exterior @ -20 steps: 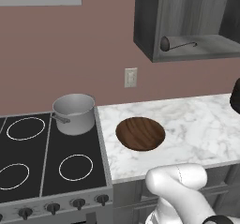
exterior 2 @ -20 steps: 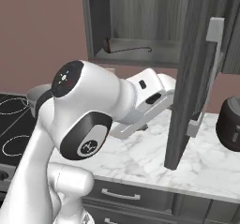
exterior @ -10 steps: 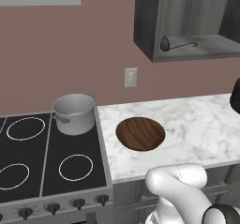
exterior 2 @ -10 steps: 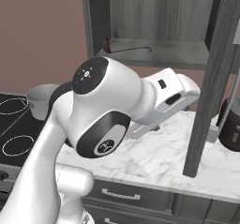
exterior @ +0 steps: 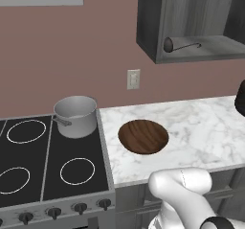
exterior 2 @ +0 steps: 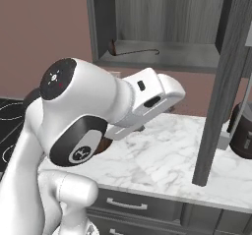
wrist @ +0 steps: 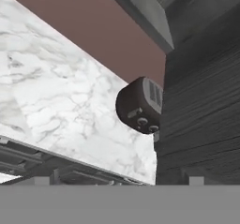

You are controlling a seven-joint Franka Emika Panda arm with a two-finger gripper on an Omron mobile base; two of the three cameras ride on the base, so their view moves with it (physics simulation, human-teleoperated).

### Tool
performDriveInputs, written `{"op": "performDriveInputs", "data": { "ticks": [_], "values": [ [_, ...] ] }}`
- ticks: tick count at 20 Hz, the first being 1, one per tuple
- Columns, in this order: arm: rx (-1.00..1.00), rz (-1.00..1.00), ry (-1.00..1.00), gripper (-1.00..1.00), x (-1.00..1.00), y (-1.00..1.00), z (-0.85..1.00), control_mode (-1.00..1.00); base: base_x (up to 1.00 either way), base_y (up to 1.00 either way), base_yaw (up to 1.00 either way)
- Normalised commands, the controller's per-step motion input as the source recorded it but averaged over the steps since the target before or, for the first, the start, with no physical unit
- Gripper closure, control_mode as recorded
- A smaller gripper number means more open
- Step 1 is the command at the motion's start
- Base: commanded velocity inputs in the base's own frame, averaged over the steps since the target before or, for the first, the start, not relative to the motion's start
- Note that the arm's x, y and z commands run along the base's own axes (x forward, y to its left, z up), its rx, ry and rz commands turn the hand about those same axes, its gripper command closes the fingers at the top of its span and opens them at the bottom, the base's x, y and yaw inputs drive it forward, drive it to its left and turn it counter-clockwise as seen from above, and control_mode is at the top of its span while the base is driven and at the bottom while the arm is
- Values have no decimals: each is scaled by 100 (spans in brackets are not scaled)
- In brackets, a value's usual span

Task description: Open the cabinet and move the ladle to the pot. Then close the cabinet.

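Gripper state cannot be told — arm reaches right | cabinet [exterior 2: 224, 81] door open | ladle [exterior: 179, 45] on shelf

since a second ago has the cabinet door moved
Yes. In the right base view the cabinet door has swung further open, its lower edge shifting right across the marble counter toward the dark toaster.

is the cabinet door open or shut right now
Open. The cabinet interior is exposed, with the ladle lying on its shelf, and the door is swung out edge-on over the counter.
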Motion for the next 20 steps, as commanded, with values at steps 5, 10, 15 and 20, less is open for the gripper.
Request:
{"op": "performDriveInputs", "data": {
  "ticks": [5, 10, 15, 20],
  "values": [
    [0, 0, -14, -100, 10, 98, 0, -100, 0, 0, 0],
    [3, 0, -13, -100, 4, 89, 0, -100, 0, 0, 0],
    [10, 7, -11, -100, 6, 62, 0, -100, 0, 0, 0],
    [13, 18, -11, -100, 13, 31, 2, -100, 0, 0, 0]
  ]
}}
